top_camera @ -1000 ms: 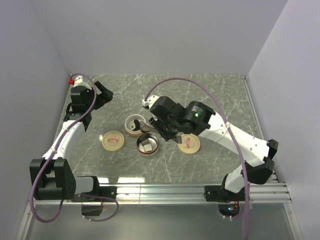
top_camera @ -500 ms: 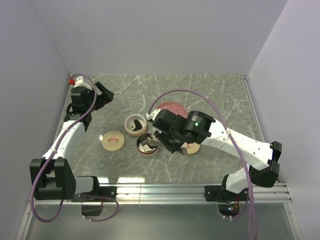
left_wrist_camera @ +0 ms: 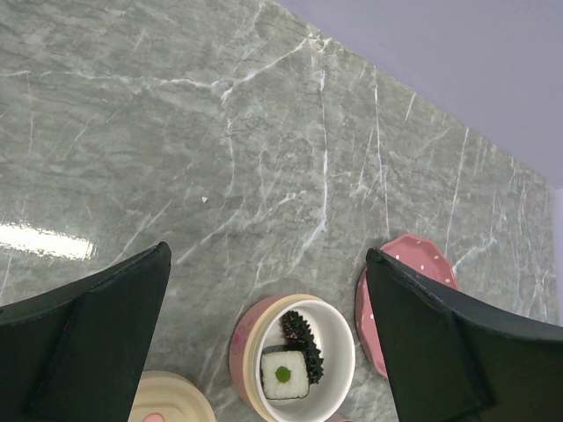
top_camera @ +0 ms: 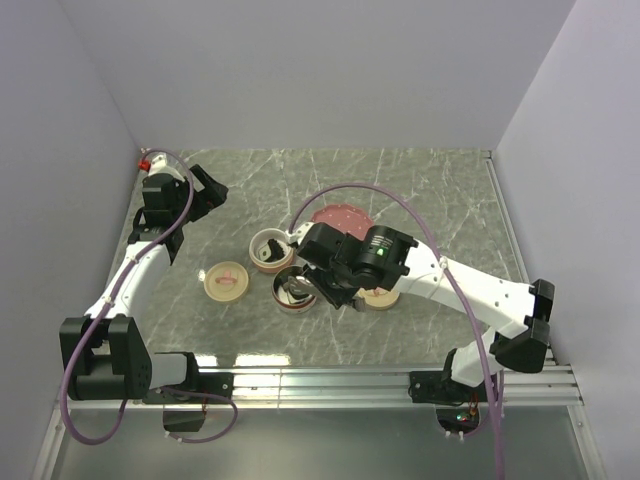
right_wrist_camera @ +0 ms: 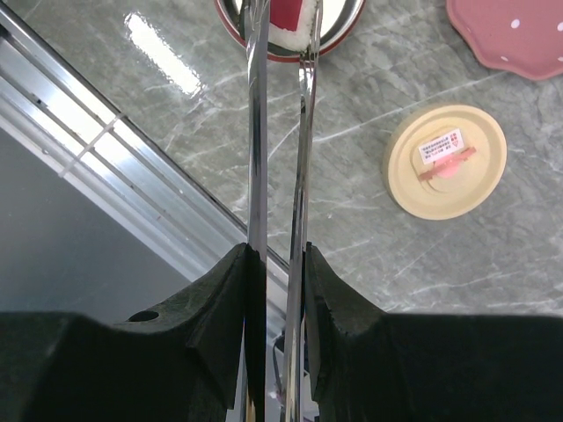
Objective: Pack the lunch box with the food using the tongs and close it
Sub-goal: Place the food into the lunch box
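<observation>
My right gripper (right_wrist_camera: 277,255) is shut on the grey metal tongs (right_wrist_camera: 256,132), whose two thin arms run up the right wrist view. Their tips pinch a white and pink food piece (right_wrist_camera: 293,19) inside the rim of a red-rimmed metal lunch box bowl (right_wrist_camera: 339,33); I cannot tell if the piece rests on the bottom. From above, this gripper (top_camera: 318,285) hangs over that bowl (top_camera: 281,299). A pink lunch box bowl (left_wrist_camera: 244,338) holds a white square piece (left_wrist_camera: 283,374) and a dark spiky piece (left_wrist_camera: 299,327). My left gripper (left_wrist_camera: 268,255) hovers open behind and left of it.
Two cream lids lie flat on the table, one (top_camera: 225,281) left of the bowls and one (right_wrist_camera: 446,161) partly under my right arm. A pink dotted plate (top_camera: 340,217) sits behind the bowls. A metal rail (top_camera: 320,380) runs along the near edge.
My right arm has swung toward the near edge, carrying the tongs from the back bowl to the red-rimmed front bowl and uncovering the plate. The left arm has not moved.
</observation>
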Controlling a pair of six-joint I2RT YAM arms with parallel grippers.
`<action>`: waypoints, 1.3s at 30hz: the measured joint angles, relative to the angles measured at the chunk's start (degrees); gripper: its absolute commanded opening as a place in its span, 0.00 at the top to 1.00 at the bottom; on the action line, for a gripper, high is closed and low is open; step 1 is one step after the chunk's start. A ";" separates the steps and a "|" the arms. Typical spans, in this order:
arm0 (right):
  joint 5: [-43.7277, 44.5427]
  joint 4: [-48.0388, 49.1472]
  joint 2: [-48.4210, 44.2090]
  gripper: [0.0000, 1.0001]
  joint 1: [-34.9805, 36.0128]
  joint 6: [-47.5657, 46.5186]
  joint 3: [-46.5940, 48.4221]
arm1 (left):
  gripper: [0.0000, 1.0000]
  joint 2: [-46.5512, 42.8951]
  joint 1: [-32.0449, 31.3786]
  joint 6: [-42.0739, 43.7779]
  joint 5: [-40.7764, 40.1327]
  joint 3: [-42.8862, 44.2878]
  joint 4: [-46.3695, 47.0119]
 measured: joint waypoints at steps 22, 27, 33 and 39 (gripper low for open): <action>1.55 2.23 2.75 0.75 0.00 -0.48 -1.40 | 0.01 -0.17 0.00 0.00 -0.02 -0.87 0.02; 1.90 2.29 2.78 0.62 0.02 -0.46 -1.40 | 0.01 -0.39 0.00 0.00 -0.02 -0.94 0.02; 2.99 2.34 3.06 0.57 0.02 -0.22 -1.40 | 0.00 -0.50 0.00 0.00 -0.02 -0.94 0.02; 3.45 2.56 3.61 0.53 0.02 -0.17 -1.40 | 0.00 -0.50 0.00 0.00 -0.04 -0.94 0.02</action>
